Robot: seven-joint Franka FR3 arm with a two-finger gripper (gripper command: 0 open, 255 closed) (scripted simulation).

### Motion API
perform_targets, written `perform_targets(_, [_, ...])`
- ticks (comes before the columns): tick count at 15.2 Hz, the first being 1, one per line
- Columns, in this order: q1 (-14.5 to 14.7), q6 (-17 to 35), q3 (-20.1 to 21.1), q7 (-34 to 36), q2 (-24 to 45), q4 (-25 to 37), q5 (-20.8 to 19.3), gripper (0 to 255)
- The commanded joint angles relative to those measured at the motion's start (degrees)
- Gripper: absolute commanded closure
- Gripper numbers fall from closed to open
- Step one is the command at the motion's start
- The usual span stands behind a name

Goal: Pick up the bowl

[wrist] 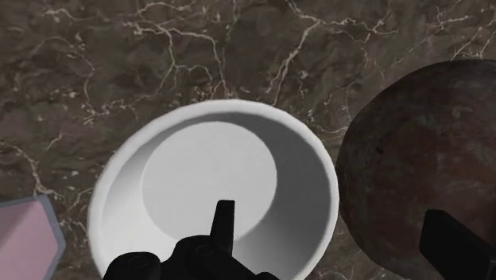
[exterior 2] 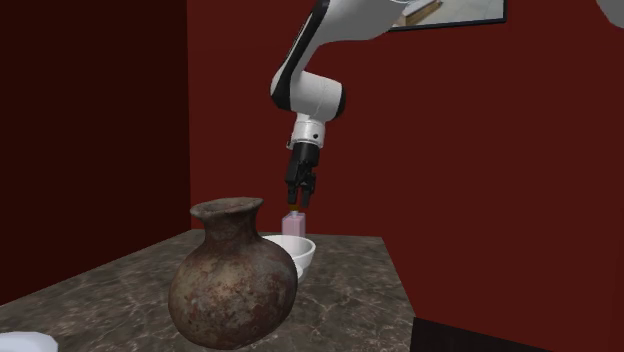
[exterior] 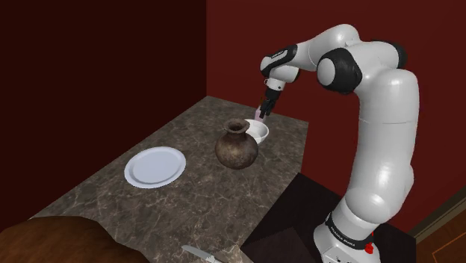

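Note:
A plain white bowl (exterior: 258, 133) (exterior 2: 301, 254) (wrist: 213, 199) stands upright on the dark marble tabletop (exterior: 187, 202), right next to a brown round-bellied vase (exterior: 237, 146) (exterior 2: 233, 283) (wrist: 413, 159). My black gripper (exterior: 262, 110) (exterior 2: 299, 200) (wrist: 342, 243) hangs above the bowl, pointing down, and it is open. In the wrist view one finger (wrist: 225, 223) lies over the bowl's inside and the other finger (wrist: 457, 248) lies over the vase. Neither finger touches the bowl, and nothing is held.
A small pink block (exterior: 257, 115) (exterior 2: 294, 224) (wrist: 28, 239) stands just beyond the bowl, near the gripper. A white plate (exterior: 154, 166) lies on the table towards the shoulder view's left. A knife (exterior: 200, 255) and a brown rounded object (exterior: 52, 239) sit at the near end. Dark red walls (exterior: 246, 45) close the corner.

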Motion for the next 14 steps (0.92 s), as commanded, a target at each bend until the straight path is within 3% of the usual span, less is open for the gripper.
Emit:
perform_targets(1, [-2.22, -1.22, 0.68, -1.66, 5.34, 5.07, 2.28, 0])
perform_targets(8, [-11.23, -8.57, 3.85, -3.18, 24.48, 28.42, 7.0, 0])
perform_targets(12, [-17.85, -15.94, 6.23, -0.63, 39.2, 50.5, 8.25, 0])
perform_targets(14, [-18.21, -15.99, 6.4, -0.53, 40.43, 51.81, 8.36, 0])
